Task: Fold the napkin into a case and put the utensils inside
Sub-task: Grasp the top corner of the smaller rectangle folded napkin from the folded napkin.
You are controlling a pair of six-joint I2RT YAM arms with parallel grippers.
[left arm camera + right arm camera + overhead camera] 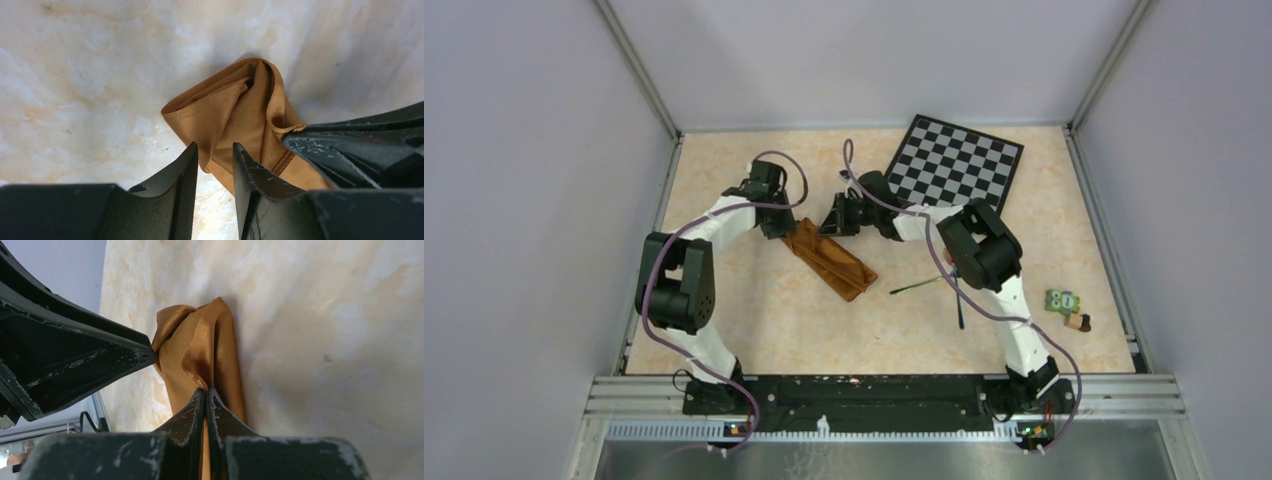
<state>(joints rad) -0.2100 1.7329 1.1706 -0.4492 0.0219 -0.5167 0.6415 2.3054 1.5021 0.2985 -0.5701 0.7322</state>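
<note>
Pinching the far end looks like the step in hand. The rust-brown cloth napkin point(832, 262), already a long narrow strip, lies mid-table running from 10 to 4 o'clock, w/ both grippers at its 10 o'clock end. R gripper point(206, 392) is clamped tight on a cloth edge, no gap btwn its fingers. L gripper point(215, 150) is narrow but not closed. Bare table shows thru the gap and the cloth corner sits right at its tips; can't tell if it has any fabric yet.

To do it well, I'd get the L tips onto one layer only, so the pouch mouth opens rather than the whole strip lifting. Then draw the two holds apart gently, low over the marble-look tabletop point(754, 330), since the soft cloth bunches at that end.

The two slim dark utensils, a thin fork point(919, 287) and what looks like the spoon point(958, 305), lie at 3 o'clock of the napkin, apart from it, not yet inside.

A black-and-grey checkered board point(954, 165) sits at 1 o'clock. No brand, label or writing is legible anywhere; the small green item point(1062, 300) at the R edge is too small to read.
</note>
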